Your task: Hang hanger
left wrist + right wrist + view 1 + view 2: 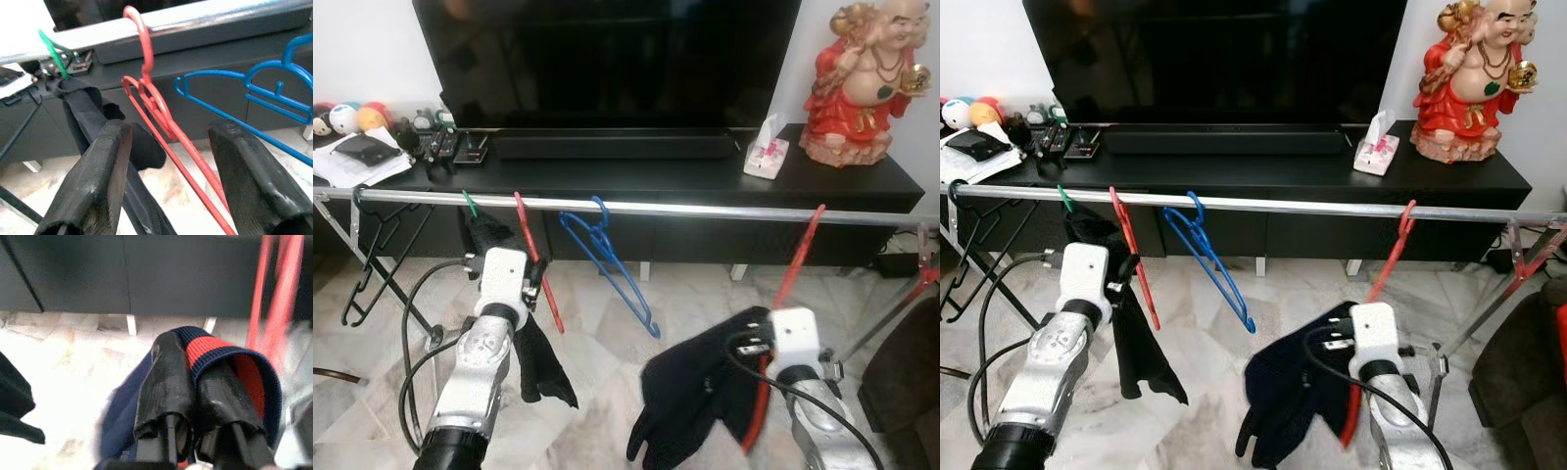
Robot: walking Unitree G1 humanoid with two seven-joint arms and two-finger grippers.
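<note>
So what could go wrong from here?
1. The right gripper is shut on the garment's collar, not on the red hanger itself. A pull could snag the hanger and tip the hook off the rail.
2. The left gripper is open around the other red hanger. Closing or moving sideways could snag the black cloth or knock the blue hanger.

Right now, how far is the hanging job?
Done: the red hanger is hooked on the rail. In hand: the right gripper is shut on the garment's striped hem. The left gripper is open around another red hanger. Left: letting go.
</note>
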